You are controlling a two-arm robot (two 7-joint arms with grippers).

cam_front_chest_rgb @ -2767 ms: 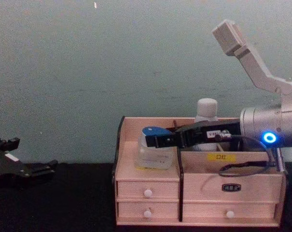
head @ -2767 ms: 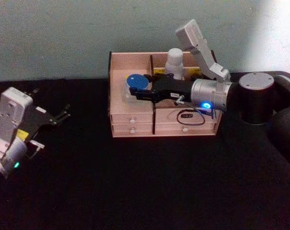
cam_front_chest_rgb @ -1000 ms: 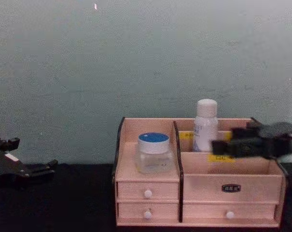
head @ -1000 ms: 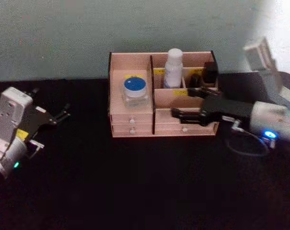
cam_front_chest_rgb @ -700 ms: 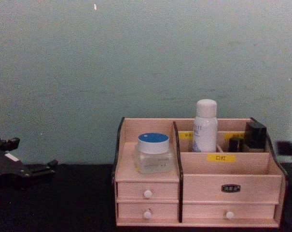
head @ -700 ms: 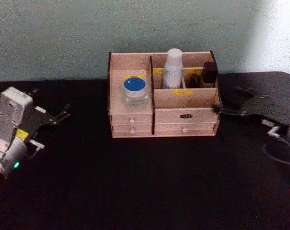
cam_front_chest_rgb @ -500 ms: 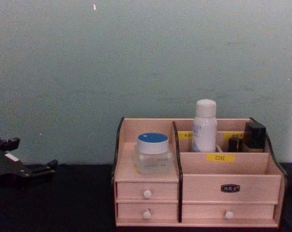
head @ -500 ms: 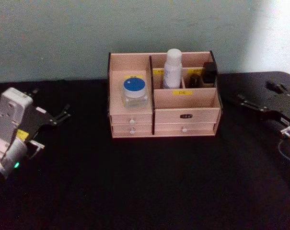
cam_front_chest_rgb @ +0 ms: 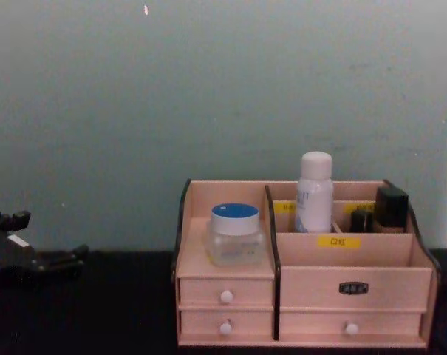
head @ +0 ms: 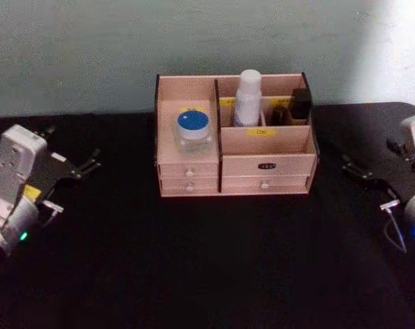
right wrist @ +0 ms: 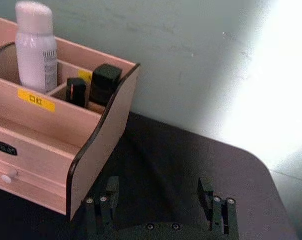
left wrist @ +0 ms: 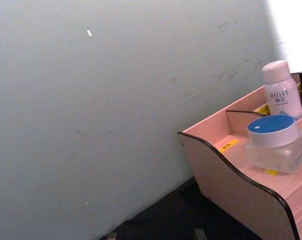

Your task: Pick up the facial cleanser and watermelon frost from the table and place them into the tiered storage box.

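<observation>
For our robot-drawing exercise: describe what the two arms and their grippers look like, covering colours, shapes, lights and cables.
The left gripper has thin black fingers on a black body with a yellow label, joined to a boxy white-grey wrist with a green light. The right gripper also has black fingers; its rounded silver wrist carries a blue light and a thin dangling cable.

Pale pinkish wood on the tiered storage box [head: 265,164], dark edge panels, yellow labels, white drawer knobs. The watermelon frost [head: 193,133] shows a clear body under a blue lid with a white rim. The facial cleanser [head: 247,98] is white with blue print. Two small black bottles [cam_front_chest_rgb: 391,206] beside it. Black tabletop [head: 207,260], grey-green wall [cam_front_chest_rgb: 208,89] behind.
</observation>
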